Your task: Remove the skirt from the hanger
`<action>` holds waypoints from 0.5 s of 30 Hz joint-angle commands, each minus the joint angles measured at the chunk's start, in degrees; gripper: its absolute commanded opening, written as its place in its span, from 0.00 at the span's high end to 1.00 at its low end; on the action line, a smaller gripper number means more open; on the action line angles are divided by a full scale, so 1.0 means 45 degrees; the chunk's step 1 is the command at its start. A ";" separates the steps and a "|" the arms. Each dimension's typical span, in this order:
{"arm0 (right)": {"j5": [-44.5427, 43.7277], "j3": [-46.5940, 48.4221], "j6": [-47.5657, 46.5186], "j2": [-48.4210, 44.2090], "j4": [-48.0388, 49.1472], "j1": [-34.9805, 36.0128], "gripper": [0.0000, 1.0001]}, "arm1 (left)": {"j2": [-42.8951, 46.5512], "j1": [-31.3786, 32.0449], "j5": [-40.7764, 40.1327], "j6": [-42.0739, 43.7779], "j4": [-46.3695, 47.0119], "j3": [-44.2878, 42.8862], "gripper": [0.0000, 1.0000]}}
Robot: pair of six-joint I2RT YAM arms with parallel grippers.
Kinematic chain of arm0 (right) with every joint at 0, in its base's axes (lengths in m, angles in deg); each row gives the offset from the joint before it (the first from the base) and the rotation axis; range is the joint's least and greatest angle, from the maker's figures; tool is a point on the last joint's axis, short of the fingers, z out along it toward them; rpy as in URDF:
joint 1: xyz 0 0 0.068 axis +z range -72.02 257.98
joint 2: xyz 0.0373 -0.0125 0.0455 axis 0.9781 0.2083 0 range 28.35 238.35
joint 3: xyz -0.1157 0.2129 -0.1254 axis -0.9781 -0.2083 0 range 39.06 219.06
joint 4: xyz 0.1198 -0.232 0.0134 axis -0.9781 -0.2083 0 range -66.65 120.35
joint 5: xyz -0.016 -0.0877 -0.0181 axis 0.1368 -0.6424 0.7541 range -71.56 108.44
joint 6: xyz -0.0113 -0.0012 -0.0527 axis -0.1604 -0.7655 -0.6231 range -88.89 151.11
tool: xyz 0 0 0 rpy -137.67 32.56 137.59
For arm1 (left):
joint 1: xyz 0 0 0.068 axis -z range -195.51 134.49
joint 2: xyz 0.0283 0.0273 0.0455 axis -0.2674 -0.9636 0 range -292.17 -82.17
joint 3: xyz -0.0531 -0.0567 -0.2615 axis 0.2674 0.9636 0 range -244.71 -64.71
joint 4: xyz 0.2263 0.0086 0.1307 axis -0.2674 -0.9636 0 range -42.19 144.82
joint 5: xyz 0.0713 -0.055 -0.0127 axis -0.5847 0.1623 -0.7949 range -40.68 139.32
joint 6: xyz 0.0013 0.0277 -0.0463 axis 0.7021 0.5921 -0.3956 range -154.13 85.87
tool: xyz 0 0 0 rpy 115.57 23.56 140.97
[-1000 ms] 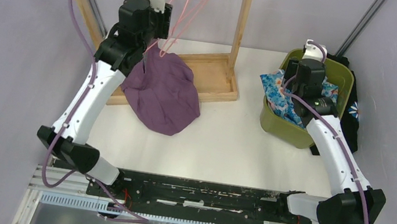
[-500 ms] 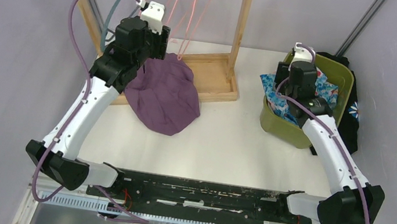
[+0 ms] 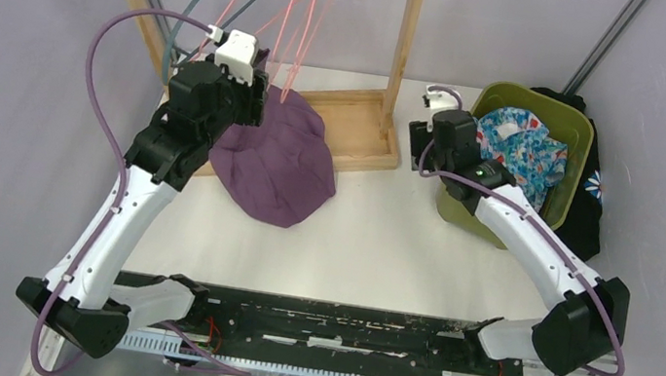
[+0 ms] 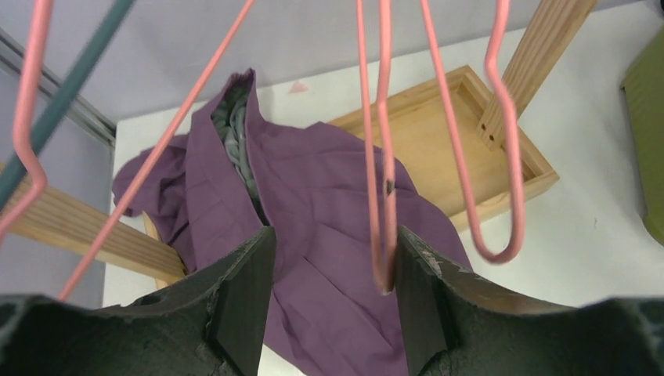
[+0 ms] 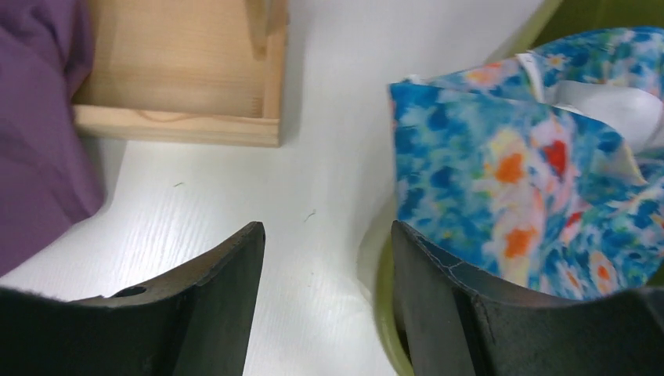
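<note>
Lying crumpled on the table (image 3: 399, 247), purple skirt (image 3: 278, 163) overlaps wooden rack (image 3: 363, 138).

Rack (image 3: 361, 138): at the back left of the table (image 3: 380, 244), its base tray reaching toward the middle.
Hangers (image 4: 385, 117): on the rack's rail, above the skirt.
Skirt (image 3: 279, 156): heaped on the table, partly over the front left of the rack's base.
Bin (image 3: 491, 228): back right, just right of the rack's base.
Cloth (image 3: 526, 151): in the bin.
Second garment (image 3: 591, 210): behind and right of the bin, against it.
Left gripper (image 4: 333, 258): among the hangers' lower ends, over the skirt.
Right gripper (image 5: 327, 235): over the table between the rack's base and the bin.
</note>
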 commanded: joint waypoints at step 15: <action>0.1571 0.3047 -0.0342 0.3660 0.0231 0.3270 0.33 | 0.2249 -0.0036 -0.2480 -0.2450 0.1144 0.4961 0.36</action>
